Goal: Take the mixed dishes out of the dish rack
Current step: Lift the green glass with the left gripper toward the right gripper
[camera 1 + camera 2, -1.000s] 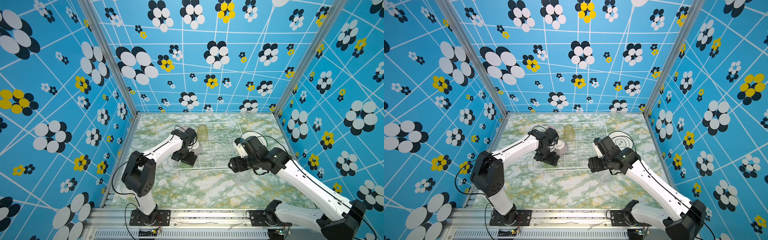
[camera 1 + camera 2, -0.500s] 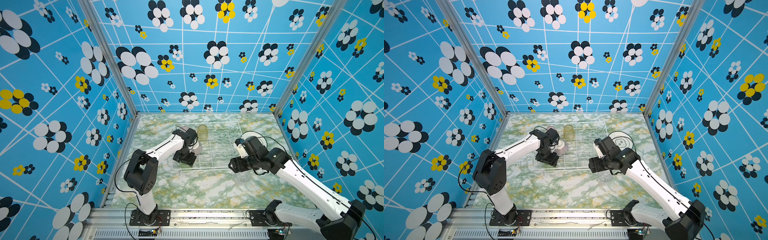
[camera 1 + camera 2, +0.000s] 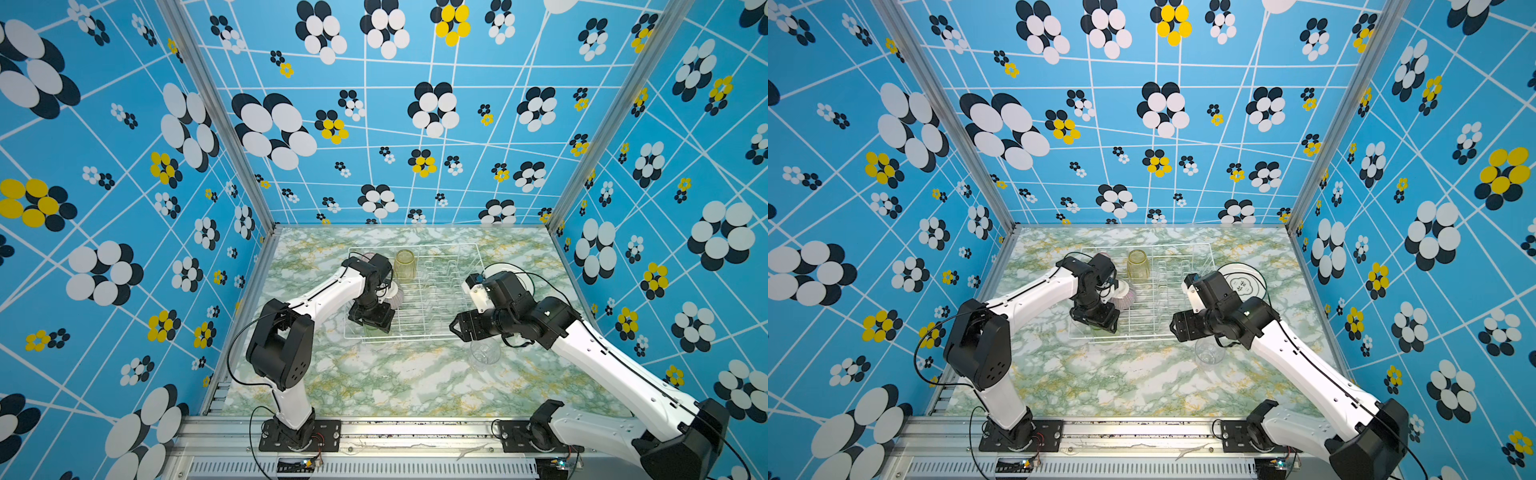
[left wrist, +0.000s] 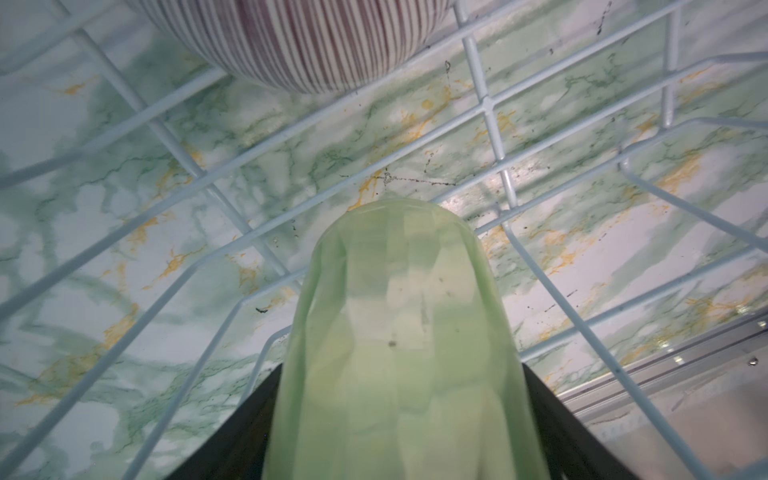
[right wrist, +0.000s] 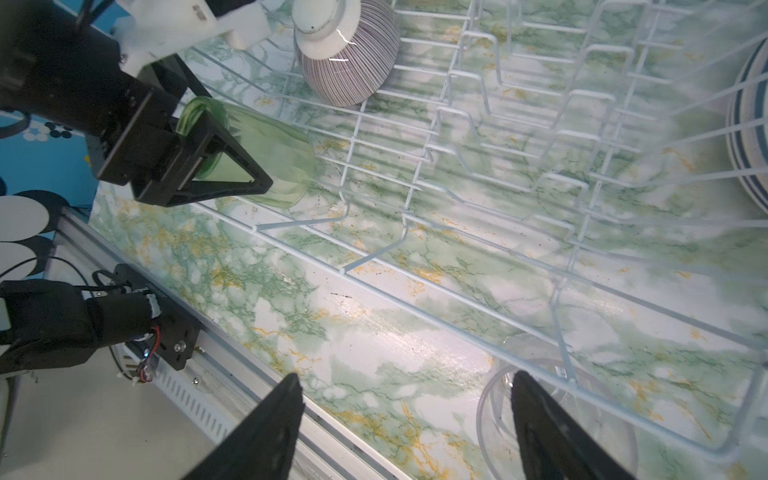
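The white wire dish rack (image 3: 415,340) (image 3: 1142,338) sits mid-table. In its front left corner my left gripper (image 3: 371,322) (image 4: 400,368) is shut on a green ribbed tumbler (image 4: 399,324) (image 5: 282,166), one black finger on each side of the glass. An upturned pink-striped bowl (image 3: 395,296) (image 5: 349,62) and a yellow tumbler (image 3: 404,265) (image 3: 1138,265) stand further back in the rack. My right gripper (image 3: 455,330) (image 5: 407,376) hangs open and holds nothing, just outside the rack's front right corner. A clear tumbler (image 3: 484,353) (image 5: 582,415) stands on the table below it.
White plates with dark rims (image 3: 1246,282) (image 5: 748,137) lie on the marble table right of the rack, partly behind my right arm. The rack's upright dividers (image 3: 440,286) stand bare. Metal rail (image 3: 395,428) runs along the front edge; patterned walls close in three sides.
My left gripper has narrowed onto the green tumbler and the left arm has shifted slightly. The right arm has shifted slightly to the left.
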You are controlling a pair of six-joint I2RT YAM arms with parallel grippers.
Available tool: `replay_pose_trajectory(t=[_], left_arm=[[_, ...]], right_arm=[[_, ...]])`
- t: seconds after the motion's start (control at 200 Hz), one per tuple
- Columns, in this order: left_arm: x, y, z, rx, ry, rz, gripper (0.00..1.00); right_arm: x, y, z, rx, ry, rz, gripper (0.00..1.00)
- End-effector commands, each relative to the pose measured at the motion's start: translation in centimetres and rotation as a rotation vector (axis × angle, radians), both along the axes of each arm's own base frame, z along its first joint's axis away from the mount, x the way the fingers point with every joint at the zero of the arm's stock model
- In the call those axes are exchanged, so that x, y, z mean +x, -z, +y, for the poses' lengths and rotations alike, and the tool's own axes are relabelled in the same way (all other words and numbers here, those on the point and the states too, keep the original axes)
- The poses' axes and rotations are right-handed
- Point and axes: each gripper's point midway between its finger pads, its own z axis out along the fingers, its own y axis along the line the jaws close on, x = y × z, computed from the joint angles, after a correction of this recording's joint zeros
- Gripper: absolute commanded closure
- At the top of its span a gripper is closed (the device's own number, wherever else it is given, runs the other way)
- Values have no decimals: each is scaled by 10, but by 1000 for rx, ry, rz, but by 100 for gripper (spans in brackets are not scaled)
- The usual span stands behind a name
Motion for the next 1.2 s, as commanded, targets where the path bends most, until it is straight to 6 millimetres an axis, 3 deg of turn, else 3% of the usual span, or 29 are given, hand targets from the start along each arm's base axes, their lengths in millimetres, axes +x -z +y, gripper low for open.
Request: replay_pose_trajectory(t=[0.0, 0.25, 0.615, 0.925, 1.2], left_arm=[[-3, -35, -12, -138, 15, -18, 34], [2, -71, -26, -322, 19, -58, 34], [10, -128, -65, -708, 56, -97, 34], [11, -179, -93, -1037, 126, -114, 34], [7, -191, -103, -1165, 156, -76, 34]], right_arm=[[1, -13, 16, 120, -37, -23, 20], [4, -28, 39, 340, -105, -36, 23], [6, -50, 61, 513, -194, -46, 50], [9, -63, 65, 569, -216, -83, 52], [13, -84, 67, 632, -238, -139, 55]])
